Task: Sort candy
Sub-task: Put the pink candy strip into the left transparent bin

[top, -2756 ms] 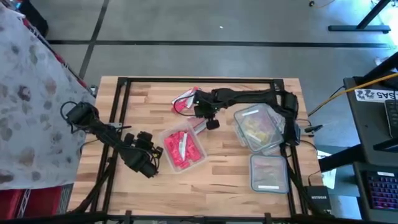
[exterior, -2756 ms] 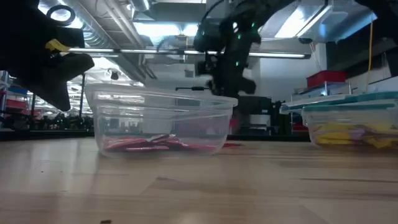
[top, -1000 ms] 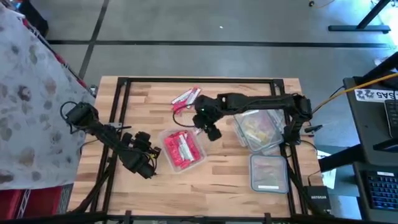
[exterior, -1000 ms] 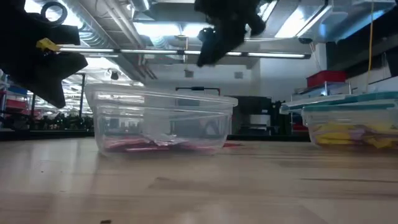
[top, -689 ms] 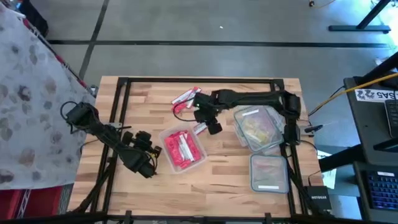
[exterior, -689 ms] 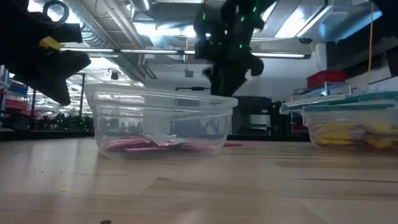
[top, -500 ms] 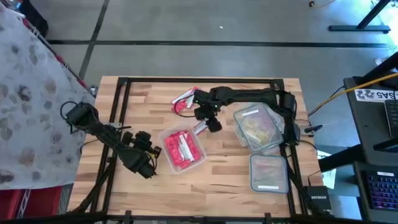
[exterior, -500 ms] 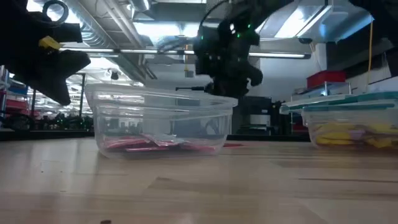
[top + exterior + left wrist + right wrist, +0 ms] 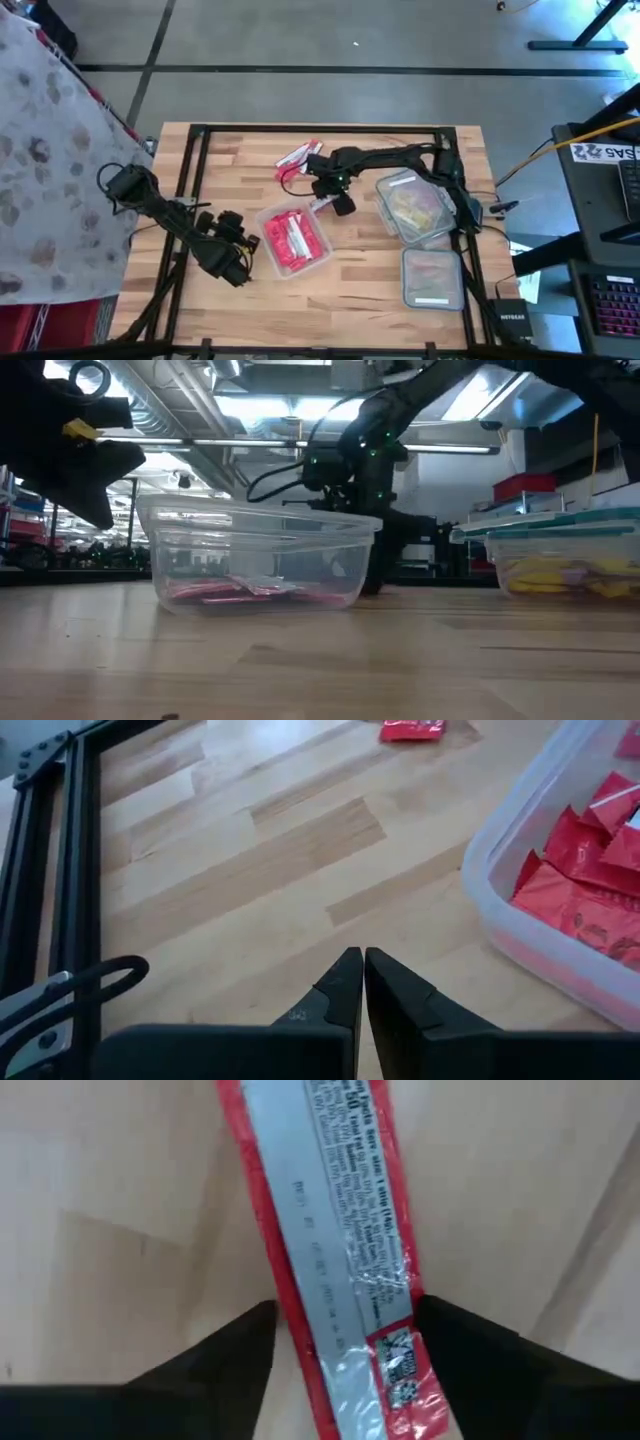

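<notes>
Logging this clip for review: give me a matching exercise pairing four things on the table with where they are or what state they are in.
Things:
1. left claw
2. right claw
3. open tub of red candy
4. tub of yellow candy

States or places:
A. on the table's right half, beside the right arm
B. shut, empty, over bare wood
C. mid-table, between the two arms
D. open, straddling a red wrapper lying on the wood

Pairs: 1-B, 2-D, 3-C, 4-A

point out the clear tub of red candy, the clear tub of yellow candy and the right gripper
clear tub of red candy (image 9: pixel 322 246), high view, right rim
clear tub of yellow candy (image 9: pixel 384 188), high view, corner rim
right gripper (image 9: pixel 340 1340), right wrist view, between fingertips
</notes>
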You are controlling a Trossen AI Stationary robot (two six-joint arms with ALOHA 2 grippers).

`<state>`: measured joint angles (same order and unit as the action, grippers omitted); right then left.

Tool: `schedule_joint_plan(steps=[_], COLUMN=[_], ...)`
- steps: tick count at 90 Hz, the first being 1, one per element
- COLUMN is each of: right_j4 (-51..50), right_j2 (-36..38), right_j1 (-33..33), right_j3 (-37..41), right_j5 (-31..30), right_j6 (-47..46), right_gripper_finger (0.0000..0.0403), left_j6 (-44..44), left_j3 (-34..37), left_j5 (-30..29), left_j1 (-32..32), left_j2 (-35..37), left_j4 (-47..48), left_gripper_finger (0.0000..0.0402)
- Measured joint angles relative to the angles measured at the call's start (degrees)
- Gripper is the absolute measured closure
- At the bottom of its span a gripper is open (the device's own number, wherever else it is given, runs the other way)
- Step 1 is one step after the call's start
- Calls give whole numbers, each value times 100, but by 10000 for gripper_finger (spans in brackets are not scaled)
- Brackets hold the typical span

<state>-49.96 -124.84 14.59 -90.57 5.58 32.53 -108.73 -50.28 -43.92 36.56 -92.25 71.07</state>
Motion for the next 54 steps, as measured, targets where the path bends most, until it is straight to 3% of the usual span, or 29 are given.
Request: schedule_joint_plan(steps=[10,30,48,54], right_j4=[-61,-579,-580,-509], right_j2=[-26,232,1068,1328], right_j1=[-4,7,7,7], right_j3=[-3,56,30,36], right_j5=[-4,-322,-1852,-2083], right_j6=[-94,-365,-587,-552], right_gripper_finger=[237,384,373,371], left_j6=[9,9,9,9], left_j3=[0,0,0,0], left_j5=[0,0,0,0], left_j1=[0,0,0,1], left_j2=[0,0,0,0], left_j4=[-14,-24,-44,-53], left_gripper_finger=[402,402,402,402])
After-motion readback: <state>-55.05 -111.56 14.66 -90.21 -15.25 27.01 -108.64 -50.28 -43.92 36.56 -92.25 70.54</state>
